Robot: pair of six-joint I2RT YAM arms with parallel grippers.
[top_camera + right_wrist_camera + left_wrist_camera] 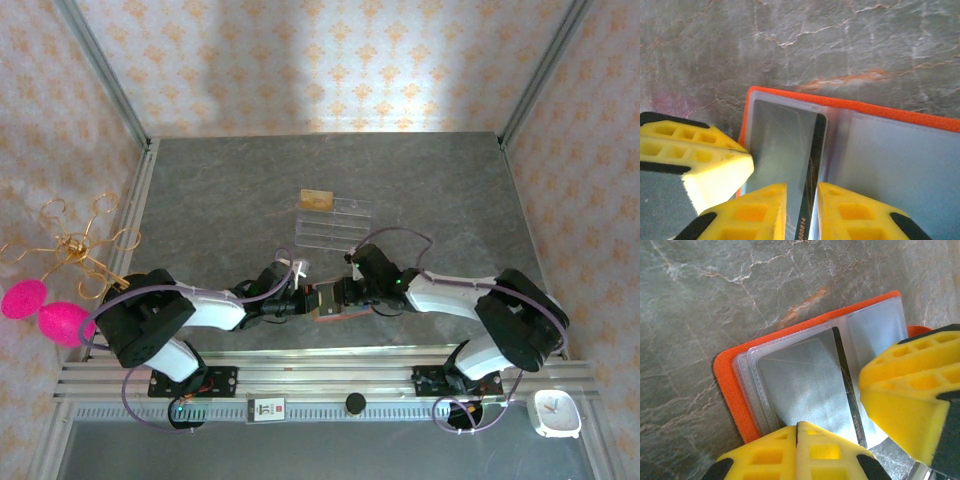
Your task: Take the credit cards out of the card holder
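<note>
The small orange-red folding card holder is lying open near the arms; the left gripper is clenched, pinning it. The right gripper is about to nip the thin, stiff, slippery black card by its exposed near edge, likely the best hold.

Clear acrylic rack mid-table; pink balls on gold wire stand left; white clock near-right corner.

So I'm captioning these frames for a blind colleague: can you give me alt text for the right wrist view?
An open orange card holder lies on grey marbled table, its clear grey-blue sleeves facing up. The right end effector, yellow-fingered, straddles the edge of a dark card sticking out of the left sleeve. The left end effector's yellow finger presses in from the left.
</note>
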